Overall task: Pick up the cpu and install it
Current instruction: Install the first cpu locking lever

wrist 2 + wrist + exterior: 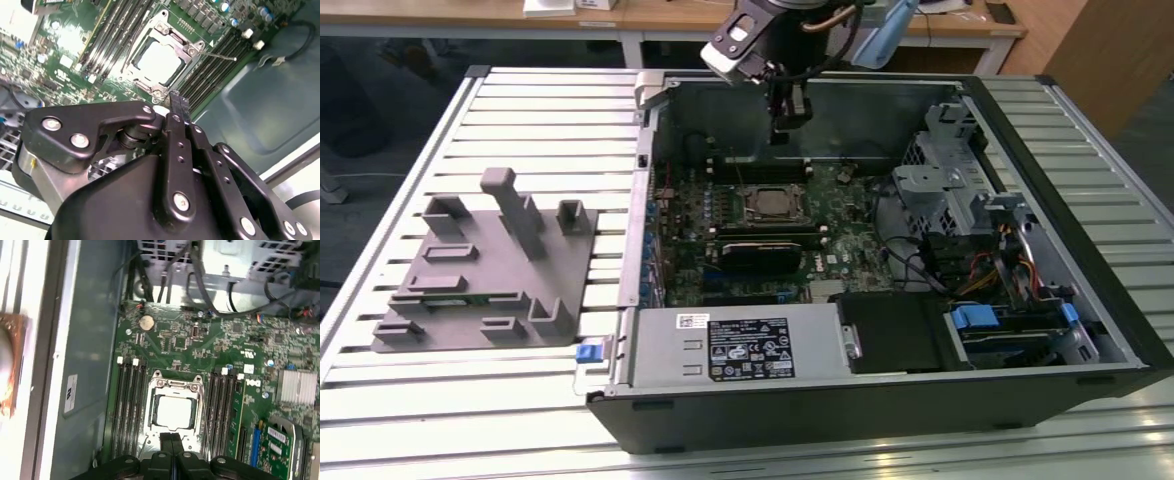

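Gripper: gripper (781,128) hangs on the arm over the open case (854,415), at the case's far side in the exterior view.
Jaws: clenched, the two fingers (167,446) pressed flat together with no gap in both wrist views. They grip no object.
Contact: fingertips touch nothing. They are in the air above the motherboard (854,240), apart from the cpu.
Cpu: cpu (173,412) lies flat in the socket, pale silvery top up and square to the frame. In the exterior view it sits mid-board (771,205).
Gripper vs cpu: in both wrist views the fingertips line up near one edge of the socket, just beside the cpu and not over its middle (159,60).
Socket: metal frame (149,415) surrounds the cpu. A thin lever rod (203,412) runs along one side. Cannot tell whether it is latched.
Memory slots: long dark slots (131,405) flank the socket on both sides.
Case: lies on its side with the panel off, and the drive cage (947,170) is towards the exterior view's right.
Power box: grey labelled box (734,345) at the case's near edge.
Fixture: grey plastic fixture (480,270) on the slatted table (534,100), at the exterior view's left, well apart from the gripper.
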You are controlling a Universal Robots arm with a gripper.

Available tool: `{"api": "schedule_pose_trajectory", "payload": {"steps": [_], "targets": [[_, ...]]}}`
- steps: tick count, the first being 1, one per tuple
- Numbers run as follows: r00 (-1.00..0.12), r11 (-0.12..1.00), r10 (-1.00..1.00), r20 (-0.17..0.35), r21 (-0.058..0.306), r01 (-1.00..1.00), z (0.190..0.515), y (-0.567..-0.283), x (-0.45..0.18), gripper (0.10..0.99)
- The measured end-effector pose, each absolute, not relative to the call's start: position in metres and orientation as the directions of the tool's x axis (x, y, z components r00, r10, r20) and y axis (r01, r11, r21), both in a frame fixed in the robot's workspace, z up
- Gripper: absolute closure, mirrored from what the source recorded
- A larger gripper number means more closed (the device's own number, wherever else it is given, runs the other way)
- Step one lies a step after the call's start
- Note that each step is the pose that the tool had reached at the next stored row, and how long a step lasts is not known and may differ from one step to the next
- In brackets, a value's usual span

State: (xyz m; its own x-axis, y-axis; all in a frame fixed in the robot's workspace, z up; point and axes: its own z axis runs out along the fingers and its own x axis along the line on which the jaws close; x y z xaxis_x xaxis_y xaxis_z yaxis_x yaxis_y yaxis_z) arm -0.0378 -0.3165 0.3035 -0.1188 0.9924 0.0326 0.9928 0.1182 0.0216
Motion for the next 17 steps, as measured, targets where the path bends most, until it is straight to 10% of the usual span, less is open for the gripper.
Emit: {"api": "schedule_pose_trajectory", "payload": {"steps": [17], "targets": [[-0.351,0.351,0.936,0.033,0.022,0.936,0.3022,-0.3165,-0.0375,0.980]]}}
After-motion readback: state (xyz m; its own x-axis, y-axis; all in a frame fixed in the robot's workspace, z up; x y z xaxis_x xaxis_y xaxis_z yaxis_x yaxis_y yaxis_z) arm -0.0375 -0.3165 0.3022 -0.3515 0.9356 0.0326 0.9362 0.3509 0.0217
